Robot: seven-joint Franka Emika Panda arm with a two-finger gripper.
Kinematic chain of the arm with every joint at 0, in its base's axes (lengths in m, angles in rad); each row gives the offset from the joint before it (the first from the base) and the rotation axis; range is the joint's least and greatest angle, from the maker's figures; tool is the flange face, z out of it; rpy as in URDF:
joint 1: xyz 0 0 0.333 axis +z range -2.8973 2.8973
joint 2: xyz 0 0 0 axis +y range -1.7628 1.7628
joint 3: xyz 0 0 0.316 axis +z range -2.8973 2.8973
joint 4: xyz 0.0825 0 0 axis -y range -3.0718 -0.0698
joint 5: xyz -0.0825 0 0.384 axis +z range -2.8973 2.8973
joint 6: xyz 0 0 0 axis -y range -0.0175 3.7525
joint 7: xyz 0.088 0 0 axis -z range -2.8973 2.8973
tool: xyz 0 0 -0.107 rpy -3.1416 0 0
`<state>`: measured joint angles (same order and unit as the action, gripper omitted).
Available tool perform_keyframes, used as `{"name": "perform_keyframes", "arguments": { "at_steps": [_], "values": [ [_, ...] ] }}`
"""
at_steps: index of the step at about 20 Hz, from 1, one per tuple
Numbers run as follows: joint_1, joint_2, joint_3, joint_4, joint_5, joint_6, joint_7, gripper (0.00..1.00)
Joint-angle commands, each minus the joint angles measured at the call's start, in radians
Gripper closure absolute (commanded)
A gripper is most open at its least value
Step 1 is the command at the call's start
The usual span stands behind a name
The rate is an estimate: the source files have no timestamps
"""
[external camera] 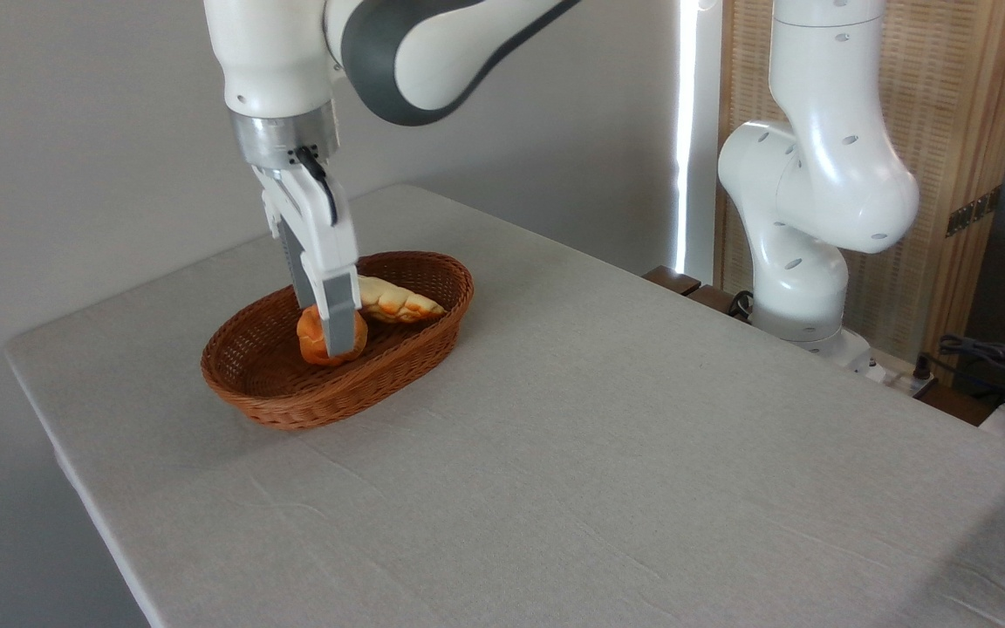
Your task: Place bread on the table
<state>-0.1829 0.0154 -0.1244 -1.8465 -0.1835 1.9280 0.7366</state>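
You see the end effector point(338, 336) above the oval wicker basket point(276, 397); finger spread unclear; braided bread point(398, 303) at two o'clock.

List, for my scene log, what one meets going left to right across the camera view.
Wicker basket → round bun with the gripper over it → braided bread → bare table → the arm's white base.

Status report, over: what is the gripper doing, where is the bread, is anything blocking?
Gripper above basket, fingers edge-on, open or shut unclear. Bread lying in basket, not gripped. Round bun below fingertips. Table beside basket free.
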Motion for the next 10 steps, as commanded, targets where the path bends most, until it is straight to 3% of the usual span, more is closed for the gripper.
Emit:
{"name": "perform_keyframes", "arguments": {
  "at_steps": [1,5,10],
  "values": [
    [-0.02,-0.006,-0.047,-0.033,-0.048,-0.003,0.001,0.0],
    [-0.047,-0.014,-0.106,-0.089,-0.048,-0.021,0.007,0.0],
    [-0.099,-0.014,-0.11,-0.105,-0.048,-0.092,0.015,0.0]
  ]
}}
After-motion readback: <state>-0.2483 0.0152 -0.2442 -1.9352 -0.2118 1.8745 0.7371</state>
